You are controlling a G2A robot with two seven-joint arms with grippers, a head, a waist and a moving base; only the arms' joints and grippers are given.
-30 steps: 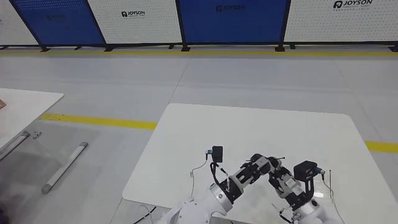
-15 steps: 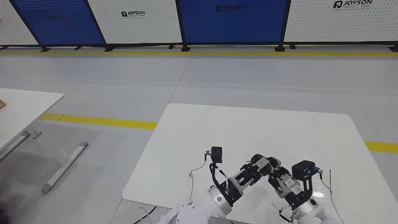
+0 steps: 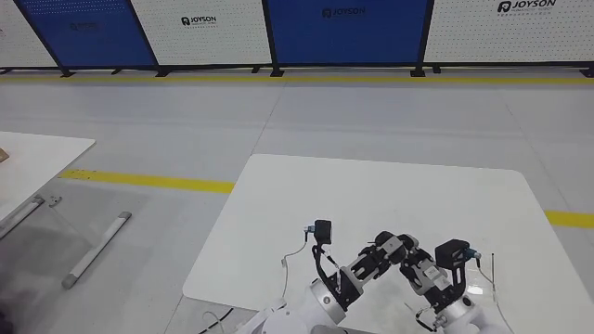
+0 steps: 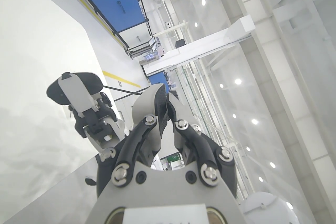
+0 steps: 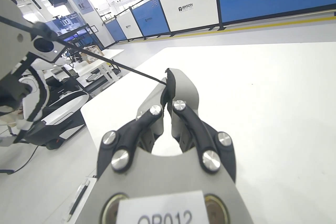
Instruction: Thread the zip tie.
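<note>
Right claw (image 5: 168, 79) clenched on zip tie (image 5: 110, 60) | left claw (image 4: 166, 99) likewise | long axis straight from claw to claw

I see the right gripper (image 5: 168, 80) has pale grey finger shells, black ribbed pads (image 5: 171, 83), black link bars and round silver screws (image 5: 120, 159). A white label (image 5: 162, 206) with black print sits near its base. The left gripper (image 4: 165, 99) is built the same. From above, the arms (image 3: 369, 262) are black and white, with thin cables (image 3: 291, 260).
</note>
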